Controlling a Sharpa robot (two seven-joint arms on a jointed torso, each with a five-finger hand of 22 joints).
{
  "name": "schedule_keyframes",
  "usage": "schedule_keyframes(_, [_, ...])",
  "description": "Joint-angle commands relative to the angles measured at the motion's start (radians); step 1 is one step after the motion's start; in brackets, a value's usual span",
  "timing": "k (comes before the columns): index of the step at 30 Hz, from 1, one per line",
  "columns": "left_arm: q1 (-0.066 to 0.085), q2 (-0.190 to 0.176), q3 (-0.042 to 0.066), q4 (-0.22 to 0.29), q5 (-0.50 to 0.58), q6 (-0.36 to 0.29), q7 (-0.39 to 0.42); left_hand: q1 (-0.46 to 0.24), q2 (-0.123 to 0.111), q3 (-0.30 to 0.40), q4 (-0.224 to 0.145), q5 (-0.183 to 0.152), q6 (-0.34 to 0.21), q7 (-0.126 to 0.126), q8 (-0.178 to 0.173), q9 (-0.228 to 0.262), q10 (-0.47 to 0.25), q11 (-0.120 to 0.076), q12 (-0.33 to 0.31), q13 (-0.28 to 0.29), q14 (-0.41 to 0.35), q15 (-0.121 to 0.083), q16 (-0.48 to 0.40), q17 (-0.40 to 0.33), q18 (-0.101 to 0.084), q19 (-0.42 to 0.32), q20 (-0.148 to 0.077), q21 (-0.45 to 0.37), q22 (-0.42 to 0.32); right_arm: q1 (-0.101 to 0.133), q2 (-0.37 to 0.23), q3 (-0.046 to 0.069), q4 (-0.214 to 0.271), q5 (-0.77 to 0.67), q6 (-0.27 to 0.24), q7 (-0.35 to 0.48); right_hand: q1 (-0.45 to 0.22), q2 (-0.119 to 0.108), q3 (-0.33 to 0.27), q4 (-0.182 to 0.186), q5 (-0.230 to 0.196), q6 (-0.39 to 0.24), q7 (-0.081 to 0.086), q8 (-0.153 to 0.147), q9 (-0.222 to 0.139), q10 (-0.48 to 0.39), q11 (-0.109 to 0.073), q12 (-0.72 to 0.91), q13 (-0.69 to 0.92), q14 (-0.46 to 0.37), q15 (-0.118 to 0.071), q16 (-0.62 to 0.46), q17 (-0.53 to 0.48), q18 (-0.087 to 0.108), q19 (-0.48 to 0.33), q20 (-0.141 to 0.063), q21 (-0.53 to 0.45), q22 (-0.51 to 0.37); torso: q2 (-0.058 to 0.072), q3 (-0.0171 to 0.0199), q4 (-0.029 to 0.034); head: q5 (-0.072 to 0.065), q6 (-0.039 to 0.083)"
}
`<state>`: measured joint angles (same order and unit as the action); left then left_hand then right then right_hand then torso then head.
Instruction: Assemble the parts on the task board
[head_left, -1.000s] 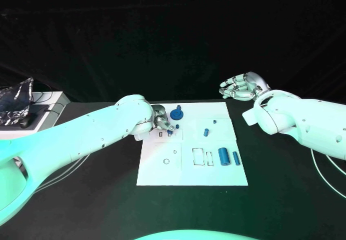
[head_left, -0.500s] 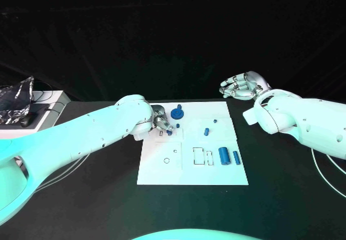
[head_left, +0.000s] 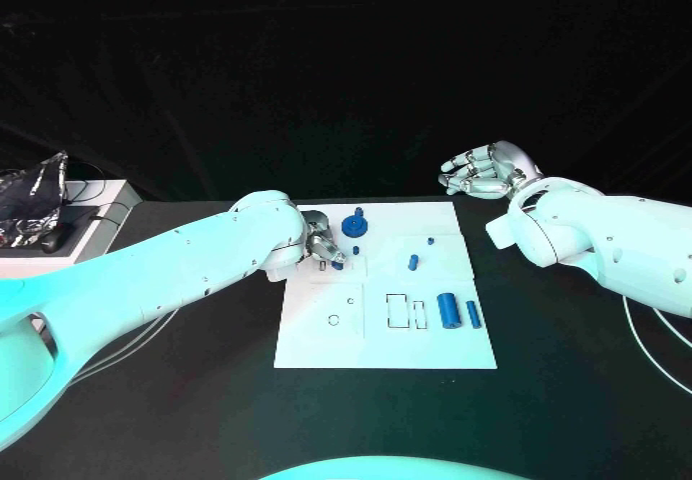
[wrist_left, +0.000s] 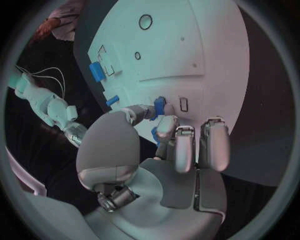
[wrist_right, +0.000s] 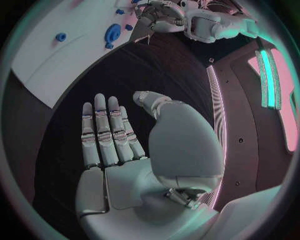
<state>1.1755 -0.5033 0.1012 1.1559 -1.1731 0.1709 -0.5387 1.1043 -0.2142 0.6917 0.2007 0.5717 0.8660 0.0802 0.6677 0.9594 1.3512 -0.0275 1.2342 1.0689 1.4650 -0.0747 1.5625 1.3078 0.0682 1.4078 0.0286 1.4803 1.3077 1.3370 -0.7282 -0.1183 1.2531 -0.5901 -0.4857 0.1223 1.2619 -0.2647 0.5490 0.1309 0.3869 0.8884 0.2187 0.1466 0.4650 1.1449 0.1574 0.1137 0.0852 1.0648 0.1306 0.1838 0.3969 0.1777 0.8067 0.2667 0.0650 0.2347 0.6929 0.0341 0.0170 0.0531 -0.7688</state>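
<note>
Between the left hand's fingertips sat a small blue part, pinched; judged light, rigid, slippery, best gripped at its sides; right hand held nothing, fingers apart.

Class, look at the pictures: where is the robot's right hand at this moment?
In the head view the right hand is raised beyond the far right corner of the task board, over the black table, fingers apart and holding nothing.

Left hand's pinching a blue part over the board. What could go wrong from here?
1. The left hand holds the small blue part only at its fingertips, so it may slip or tilt.
2. The blue gear stands close by; the fingers could knock it.
3. The right hand is off the task board, so nothing steadies it.
</note>
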Motion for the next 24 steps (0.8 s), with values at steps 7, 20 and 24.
schedule_keyframes(7, [-0.001,0.001,-0.001,0.000,-0.010,0.019,0.005,0.003,0.005,0.195,-0.201,0.003,0.041,-0.032,0.003,0.000,0.005,-0.001,-0.005,-0.001,0.100,-0.009,-0.001,0.244,-0.016,0.009,-0.001,0.006,0.030,0.000,0.002,0.000,0.001,-0.002,0.015,0.008,-0.008,0.002,-0.002,-0.002,0.002,-0.003,0.007,-0.004,0.001,-0.004,0.003,-0.006,-0.001,-0.006,-0.001,-0.007,-0.001,0.008,-0.008,-0.002,-0.003,-0.001,0.000,0.0001,0.0007,0.001,-0.003])
schedule_keyframes(20, [-0.001,0.003,-0.001,0.000,-0.008,0.026,0.003,0.003,0.004,0.195,-0.201,0.002,0.042,-0.032,0.002,0.001,0.005,-0.001,-0.007,-0.003,0.100,-0.009,-0.001,0.244,-0.016,0.010,-0.001,0.006,0.031,0.000,0.003,0.000,0.001,-0.002,0.015,0.008,-0.008,0.004,-0.004,-0.002,0.002,-0.003,0.007,-0.005,0.002,-0.005,0.004,-0.006,-0.004,-0.007,0.000,-0.009,-0.003,0.008,-0.010,-0.001,-0.003,-0.007,0.001,0.0002,-0.0001,0.001,-0.006])
schedule_keyframes(24, [-0.001,0.005,-0.001,-0.001,-0.002,0.042,0.001,0.003,0.004,0.194,-0.201,0.002,0.042,-0.032,0.001,0.001,0.006,-0.001,-0.006,-0.001,0.100,-0.009,0.000,0.245,-0.016,0.010,-0.002,0.006,0.032,0.000,0.003,0.000,0.001,-0.002,0.016,0.008,-0.008,0.004,-0.004,-0.002,0.002,-0.003,0.007,-0.005,0.002,-0.005,0.004,-0.006,-0.004,-0.007,0.000,-0.009,-0.003,0.008,-0.010,-0.001,-0.003,-0.007,0.001,-0.0002,-0.0003,0.001,-0.008])
